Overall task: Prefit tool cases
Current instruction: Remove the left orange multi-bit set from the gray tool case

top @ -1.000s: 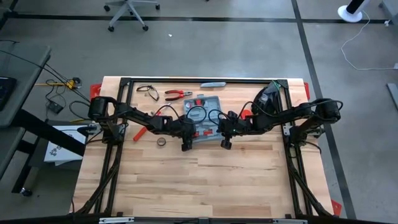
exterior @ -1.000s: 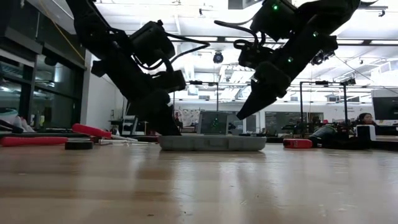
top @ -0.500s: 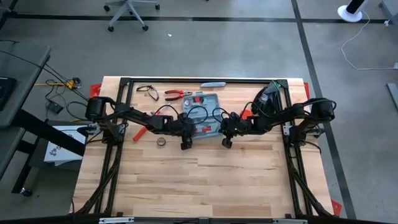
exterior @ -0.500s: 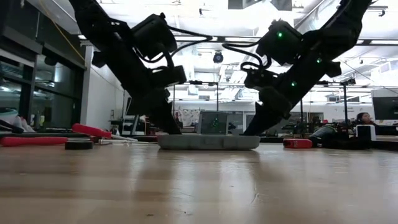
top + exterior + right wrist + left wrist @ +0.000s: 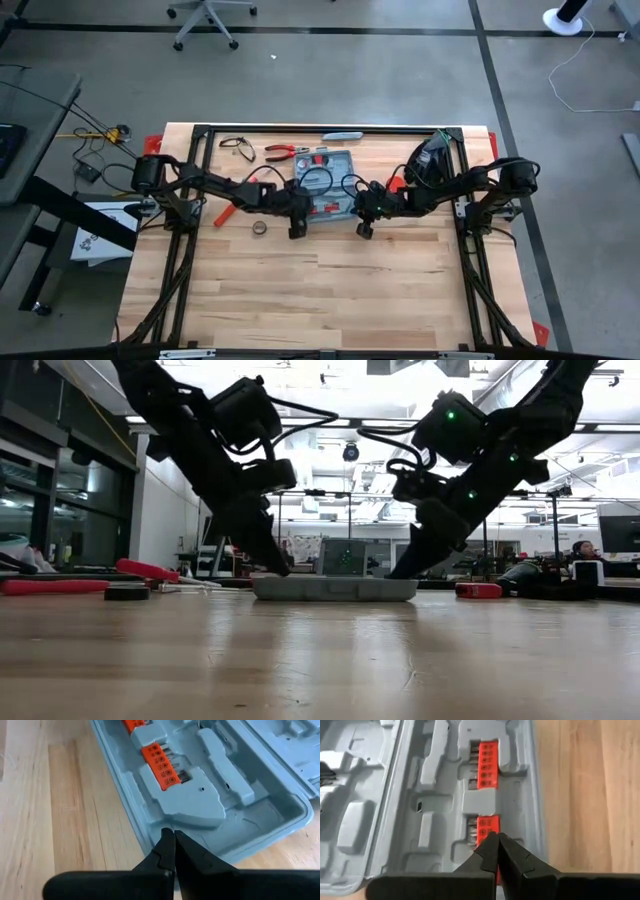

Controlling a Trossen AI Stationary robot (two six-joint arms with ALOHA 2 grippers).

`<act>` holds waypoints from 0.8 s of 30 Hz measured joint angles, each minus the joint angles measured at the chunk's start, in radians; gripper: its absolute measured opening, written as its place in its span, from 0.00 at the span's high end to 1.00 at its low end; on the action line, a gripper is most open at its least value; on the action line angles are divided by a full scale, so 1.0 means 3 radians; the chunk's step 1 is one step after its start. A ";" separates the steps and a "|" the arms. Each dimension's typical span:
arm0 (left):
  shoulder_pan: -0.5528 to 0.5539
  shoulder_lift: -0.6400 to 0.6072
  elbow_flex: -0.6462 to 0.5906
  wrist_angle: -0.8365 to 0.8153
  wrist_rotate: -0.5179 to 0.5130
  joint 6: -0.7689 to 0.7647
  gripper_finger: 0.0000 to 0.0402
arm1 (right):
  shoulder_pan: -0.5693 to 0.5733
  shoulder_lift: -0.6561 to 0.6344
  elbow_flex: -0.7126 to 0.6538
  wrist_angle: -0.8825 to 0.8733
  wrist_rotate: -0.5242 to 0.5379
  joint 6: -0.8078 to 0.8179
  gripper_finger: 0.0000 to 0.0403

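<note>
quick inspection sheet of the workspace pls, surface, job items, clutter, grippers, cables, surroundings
surface: wooden table, bare wood near the camera
job's things: tool case lying open, orange bit holders in its slots
clutter: red-handled pliers, glasses, tape roll, black bag
grippers: left gripper shut, over the lower bit holder; right gripper shut at the case's rim
cables: loops on both arms; floor cable
surroundings: office chair, concrete floor

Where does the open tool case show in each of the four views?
High view: tool case at table's far centre, between both grippers.
Low view: low grey slab mid-picture.
Left wrist view: moulded inside fills the picture's left.
Right wrist view: corner across the upper right.
Shared landmark: orange bit holders.
</note>
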 joint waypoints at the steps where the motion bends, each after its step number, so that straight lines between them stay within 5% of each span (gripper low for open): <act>1: 0.0022 0.0000 0.0000 0.0004 0.0064 0.0001 0.98 | 0.0000 0.0000 0.0000 -0.0001 0.0000 0.0001 1.00; 7: 0.0195 -0.0002 0.0003 0.0024 0.0405 -0.0005 0.83 | 0.0000 0.0000 0.0000 0.0012 0.0001 0.0004 1.00; 16: 0.0256 0.0129 0.0009 0.0031 0.0443 -0.0002 0.53 | 0.0000 0.0000 0.0000 0.0024 0.0001 0.0000 1.00; 24: 0.0231 0.0343 0.0024 0.0022 0.0450 0.0011 0.48 | 0.0000 -0.0001 0.0001 0.0048 0.0001 -0.0001 1.00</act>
